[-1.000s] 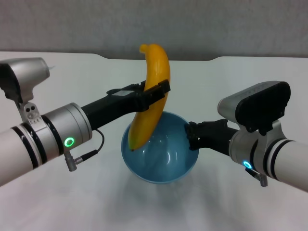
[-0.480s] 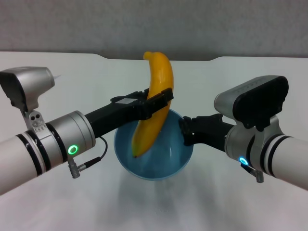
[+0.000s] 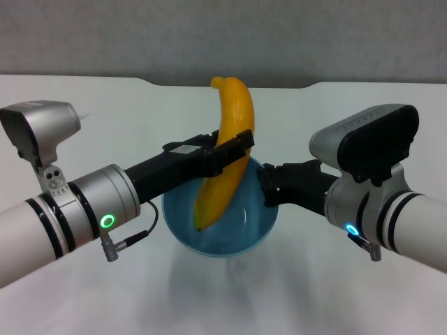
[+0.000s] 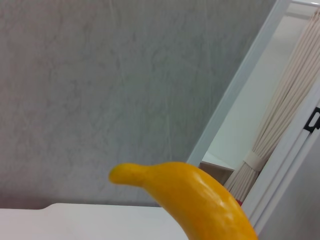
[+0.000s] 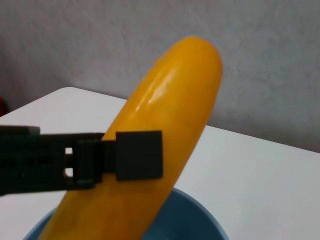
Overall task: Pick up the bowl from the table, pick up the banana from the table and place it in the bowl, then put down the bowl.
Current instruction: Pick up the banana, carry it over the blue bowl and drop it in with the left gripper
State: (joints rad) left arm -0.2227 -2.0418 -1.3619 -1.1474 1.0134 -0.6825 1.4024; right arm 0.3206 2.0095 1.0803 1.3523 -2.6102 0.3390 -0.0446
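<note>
My left gripper (image 3: 234, 148) is shut on the yellow-orange banana (image 3: 227, 150) and holds it nearly upright, its lower end down inside the light-blue bowl (image 3: 241, 234). My right gripper (image 3: 267, 187) is shut on the bowl's right rim and holds it above the white table (image 3: 105, 118). The right wrist view shows the banana (image 5: 160, 150) close up with a black finger (image 5: 137, 155) of the left gripper across it and the bowl's rim (image 5: 205, 215) below. The left wrist view shows only the banana's upper end (image 4: 195, 195).
The table's far edge has a shallow notch (image 3: 230, 85) behind the banana. A grey wall stands behind the table. A cable (image 3: 133, 234) hangs from the left wrist, close to the bowl's left side.
The bowl and my right gripper have shifted slightly left, my left gripper slightly right. The banana has sunk a little deeper into the bowl.
</note>
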